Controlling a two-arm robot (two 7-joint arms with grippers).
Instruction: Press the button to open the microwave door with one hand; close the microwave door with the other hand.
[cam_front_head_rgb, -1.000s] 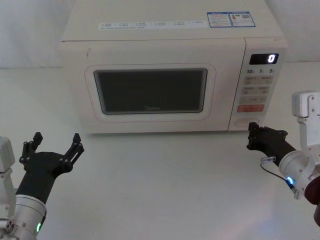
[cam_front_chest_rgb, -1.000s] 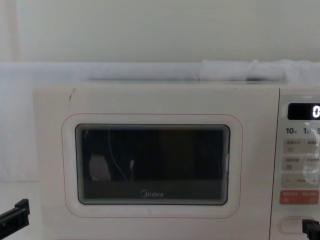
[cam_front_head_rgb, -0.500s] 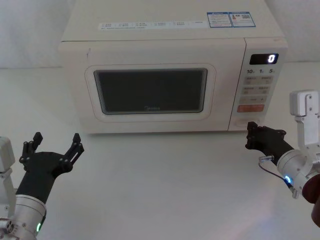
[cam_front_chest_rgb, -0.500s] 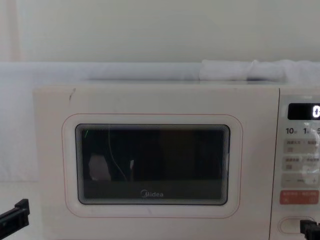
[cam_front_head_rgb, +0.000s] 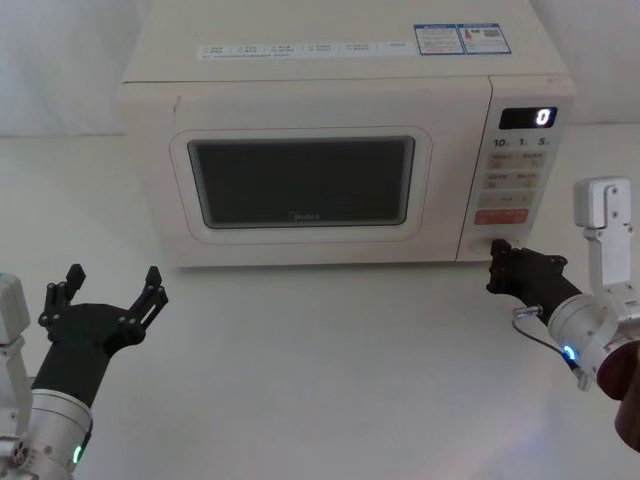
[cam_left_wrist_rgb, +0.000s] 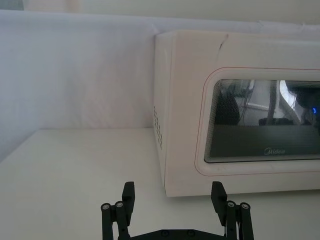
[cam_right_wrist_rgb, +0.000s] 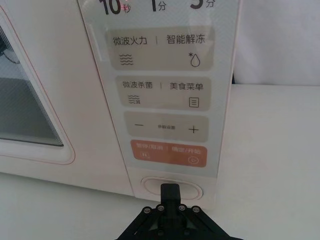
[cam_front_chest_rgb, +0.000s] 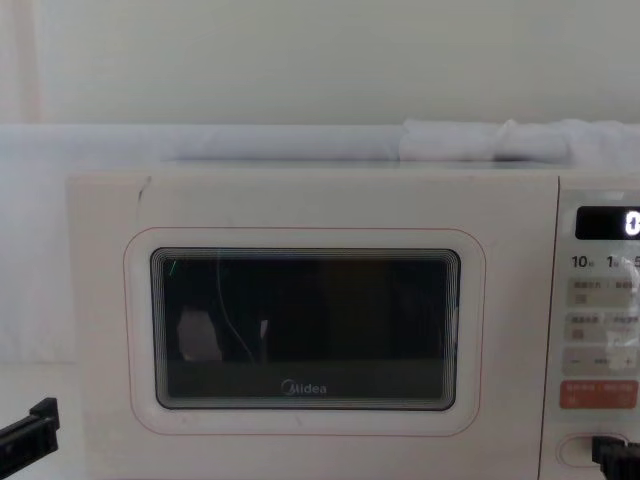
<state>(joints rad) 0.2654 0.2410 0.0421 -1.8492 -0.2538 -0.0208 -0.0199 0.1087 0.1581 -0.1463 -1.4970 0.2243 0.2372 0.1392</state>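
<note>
The cream-white microwave (cam_front_head_rgb: 330, 60) stands at the back of the table with its door (cam_front_head_rgb: 300, 182) closed flat against the body. My right gripper (cam_front_head_rgb: 496, 258) is shut, and its tip is right at the wide cream button (cam_front_head_rgb: 478, 243) at the bottom of the keypad strip. In the right wrist view the joined fingertips (cam_right_wrist_rgb: 169, 191) cover the middle of the button (cam_right_wrist_rgb: 150, 186), below the orange-red key (cam_right_wrist_rgb: 168, 153). My left gripper (cam_front_head_rgb: 110, 290) hangs open over the table in front of the door's left edge, holding nothing.
The black display (cam_front_head_rgb: 528, 117) reads 0. White table (cam_front_head_rgb: 320, 360) stretches in front of the oven between the two arms. A white cloth-covered wall (cam_front_chest_rgb: 250, 140) runs behind the microwave.
My right gripper has crept forward and slightly left, closing the gap to the button. The door stays shut and the left arm has not moved.
</note>
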